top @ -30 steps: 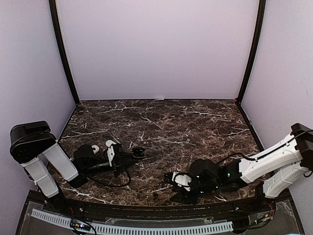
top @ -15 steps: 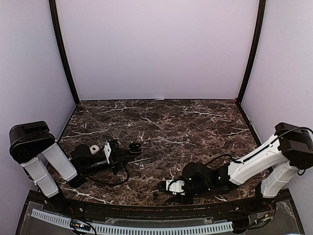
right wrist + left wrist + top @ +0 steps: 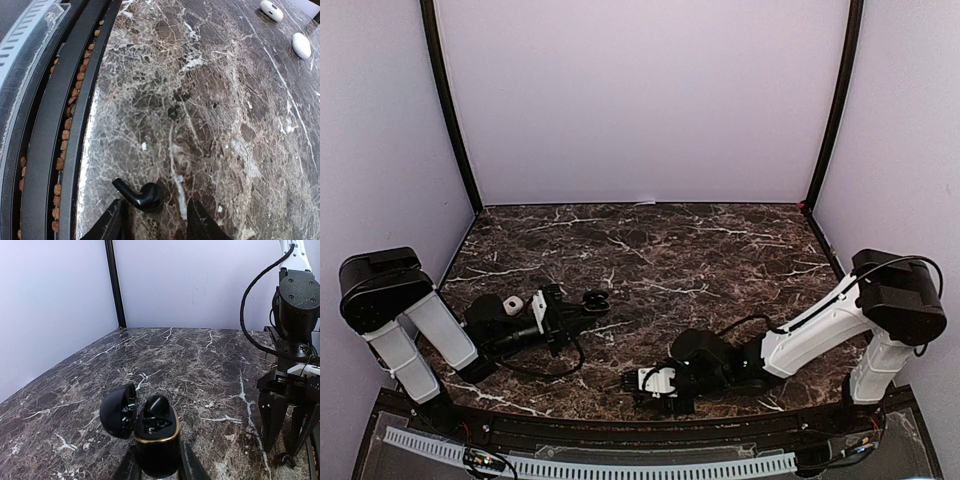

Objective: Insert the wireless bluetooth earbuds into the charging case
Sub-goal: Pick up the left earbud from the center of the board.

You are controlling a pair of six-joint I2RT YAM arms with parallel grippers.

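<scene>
The right jaws are seen apart, lowered to the desk point(image 3: 215, 125) with one finger on each side of a black earbud point(image 3: 141, 196); no contact can be made out. The earbud lies flat at the near edge of the desk, about midway along it, just beside the black rail point(image 3: 75, 130). Its long axis runs from the rounded head through the short stem. The stem is pointed toward the near edge and the head toward the middle of the desk, so the axis lies roughly along the line on which the jaws close. The earbud is judged very light, rigid and glossy, and so apt to skid or flip away if pinched end to end. A hold across the thicker head, with the stem left free, is judged the safer one. The left jaws are clamped on the lower body of the black case point(image 3: 156, 442), which is held upright, nearer the left edge than the right, with its lid point(image 3: 117, 410) swung open. A dark shape stands in one well; whether it is a seated earbud cannot be told.
</scene>
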